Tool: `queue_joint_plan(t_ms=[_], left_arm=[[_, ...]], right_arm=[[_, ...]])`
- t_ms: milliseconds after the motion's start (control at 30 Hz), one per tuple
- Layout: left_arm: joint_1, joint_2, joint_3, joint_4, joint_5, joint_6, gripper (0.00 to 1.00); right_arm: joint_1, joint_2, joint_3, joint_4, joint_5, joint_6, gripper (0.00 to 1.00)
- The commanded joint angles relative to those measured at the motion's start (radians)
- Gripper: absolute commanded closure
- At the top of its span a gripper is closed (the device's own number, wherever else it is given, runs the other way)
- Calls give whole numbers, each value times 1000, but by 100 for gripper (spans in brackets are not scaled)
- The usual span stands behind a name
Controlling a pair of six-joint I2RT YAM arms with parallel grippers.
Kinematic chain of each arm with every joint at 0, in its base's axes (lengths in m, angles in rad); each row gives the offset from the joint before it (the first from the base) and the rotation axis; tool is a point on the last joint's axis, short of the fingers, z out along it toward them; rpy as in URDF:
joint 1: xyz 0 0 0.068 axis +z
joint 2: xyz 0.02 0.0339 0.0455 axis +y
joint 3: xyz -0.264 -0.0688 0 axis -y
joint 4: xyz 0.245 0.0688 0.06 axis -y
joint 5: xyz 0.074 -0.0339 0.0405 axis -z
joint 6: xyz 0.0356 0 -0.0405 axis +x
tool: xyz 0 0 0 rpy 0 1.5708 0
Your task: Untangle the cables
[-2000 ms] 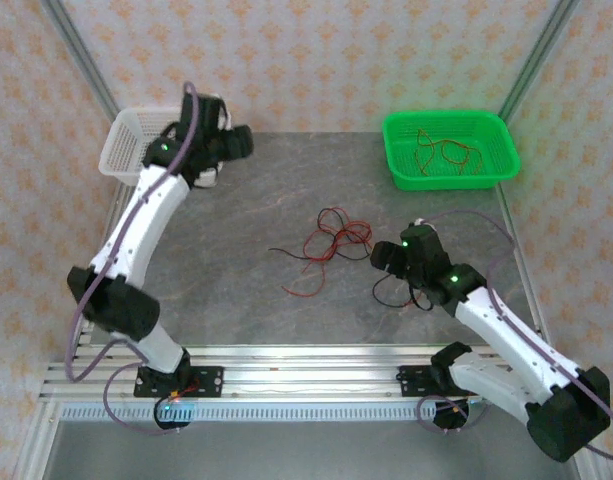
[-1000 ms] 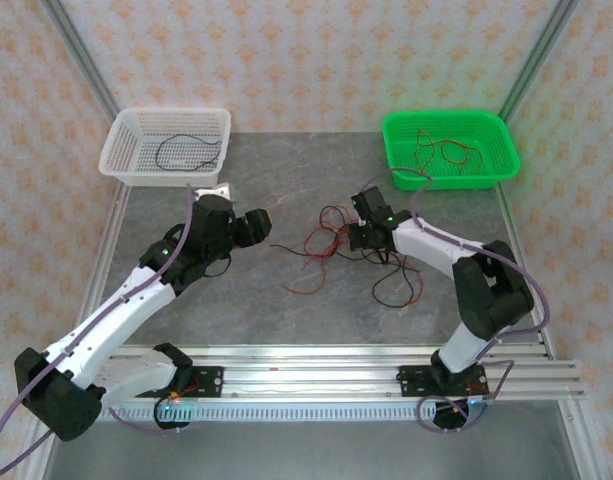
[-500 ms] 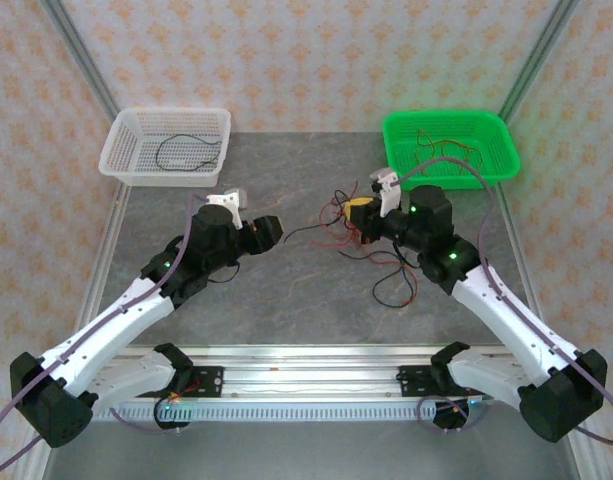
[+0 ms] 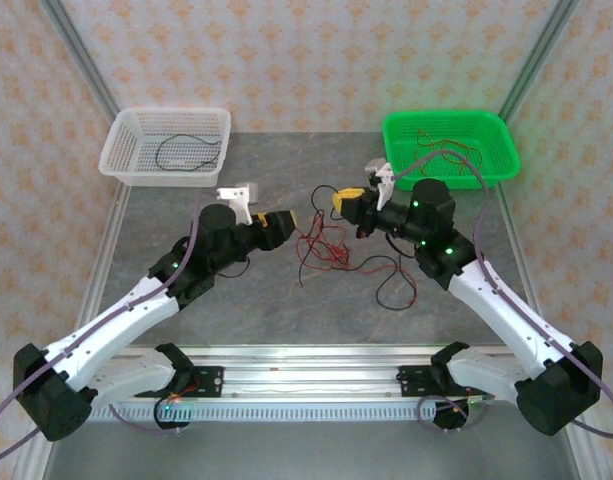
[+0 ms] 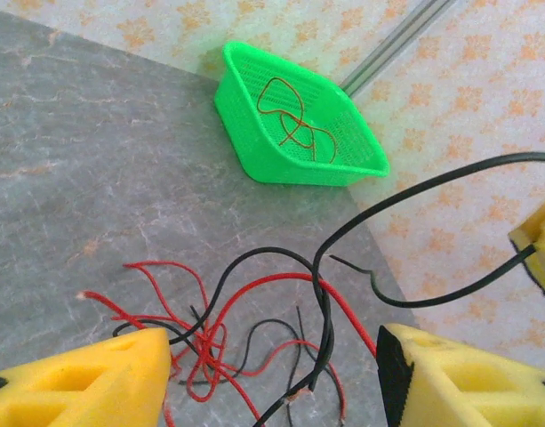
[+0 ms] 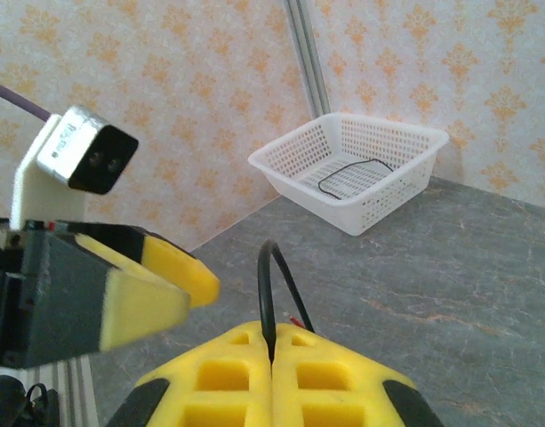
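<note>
Pinching blk cable (image 6: 266, 294) w/ R fingers (image 6: 192, 378)

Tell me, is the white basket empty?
No, a black cable lies inside the white basket.

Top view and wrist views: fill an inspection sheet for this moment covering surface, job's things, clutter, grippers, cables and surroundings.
Surface: grey marbled table, flat.
Job's things: tangle of red and black wires mid-table; green basket holds red wires; white basket holds a lone dark wire.
Clutter: nothing seen.
Grippers: left gripper open, fingers above and left of the tangle; right gripper shut on a black strand leading down to the tangle.
Cables: purple-grey arm cable runs along each arm, apart from the wires.
Surroundings: patterned walls, metal frame posts, rail at the near edge.
</note>
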Motion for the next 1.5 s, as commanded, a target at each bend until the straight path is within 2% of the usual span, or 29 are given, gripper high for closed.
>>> queue_joint_plan(t_ms=[0, 200, 367, 433, 500, 633, 700, 800, 933, 1033, 1333, 1467], left_arm=[[-16, 39, 32, 111, -40, 147, 36], [-39, 76, -33, 234, -76, 405, 35], [-39, 79, -192, 427, -284, 608, 36], [-30, 77, -257, 553, -302, 679, 36], [7, 82, -304, 658, -218, 732, 38], [143, 114, -327, 761, 192, 768, 42], [184, 145, -319, 784, 338, 773, 41], [204, 198, -260, 711, 512, 823, 40], [204, 312, -117, 484, 698, 917, 39], [205, 388, -40, 431, 755, 921, 39], [206, 537, 107, 408, 803, 918, 39], [206, 608, 144, 460, 830, 882, 42]], right_arm=[[4, -1, 40, 64, -29, 24, 100], [4, -5, 45, 61, -11, 40, 100], [4, -12, 50, 50, -4, 44, 100], [4, -12, 50, 48, -2, 43, 100], [4, -12, 50, 46, -1, 44, 100], [4, -12, 55, 33, -13, 36, 100], [4, -11, 61, 23, -19, 29, 100], [4, -8, 65, 10, -28, 17, 100], [4, -4, 70, 3, -35, 6, 100], [4, -2, 70, 3, -38, 4, 100], [4, -4, 59, 6, -46, 12, 100], [4, -6, 61, 3, -40, 17, 100]])
